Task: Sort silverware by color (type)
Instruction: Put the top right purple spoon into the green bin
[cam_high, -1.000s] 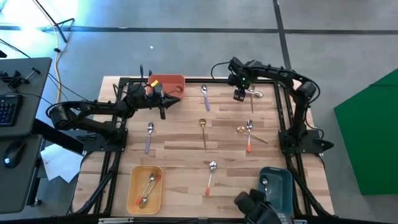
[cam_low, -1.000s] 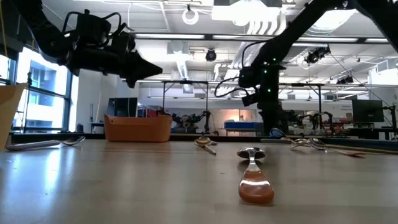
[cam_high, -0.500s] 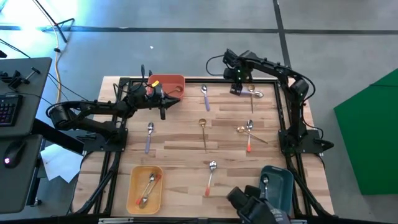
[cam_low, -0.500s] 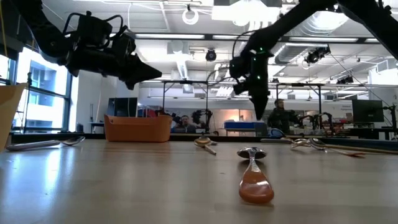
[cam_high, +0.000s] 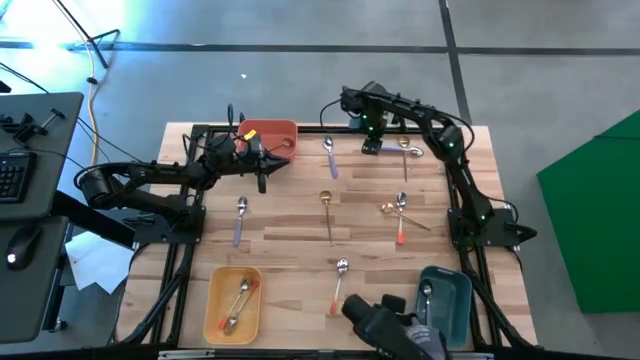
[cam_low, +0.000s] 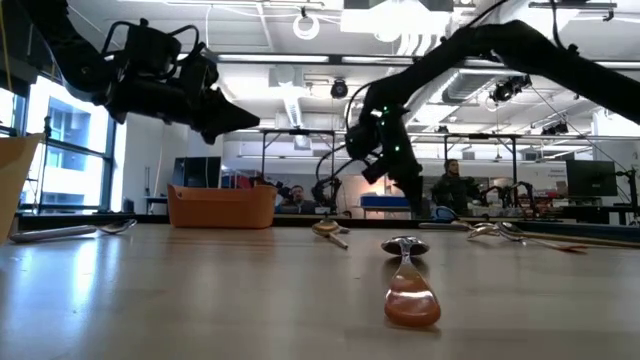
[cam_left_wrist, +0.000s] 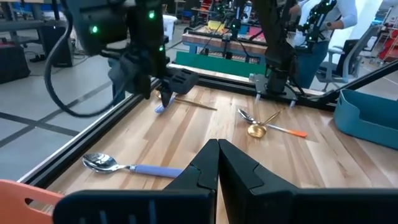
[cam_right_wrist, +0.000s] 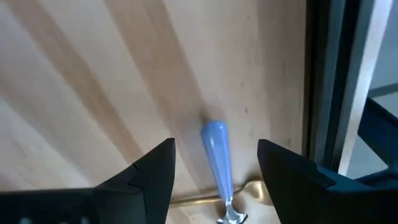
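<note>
My right gripper (cam_high: 370, 145) is open near the table's far edge, low over the wood. Its fingers stand on either side of the handle end (cam_right_wrist: 213, 132) of a purple-handled spoon. A gold spoon (cam_right_wrist: 252, 190) crosses that spoon farther back. The left wrist view shows the same gripper (cam_left_wrist: 165, 99) with the purple tip (cam_left_wrist: 160, 109) below it. My left gripper (cam_high: 280, 160) is shut and holds nothing. It hovers raised (cam_low: 245, 118) beside the red bin (cam_high: 268, 132). Other spoons lie flat on the table, among them a purple one (cam_high: 328, 155) and a gold one (cam_high: 327, 210).
A purple spoon (cam_high: 240, 218), an orange-handled spoon (cam_high: 338, 280) and a gold and orange pair (cam_high: 398, 215) lie on the wood. The yellow bin (cam_high: 212, 305) holds spoons and the teal bin (cam_high: 455, 300) holds one. A black frame rail (cam_high: 300, 128) runs along the far edge.
My right gripper has moved toward the table's left along the far edge, from over the crossed spoons to the purple handle's end. It has stayed about as high over the table. My left arm has kept still and no spoon has shifted.
</note>
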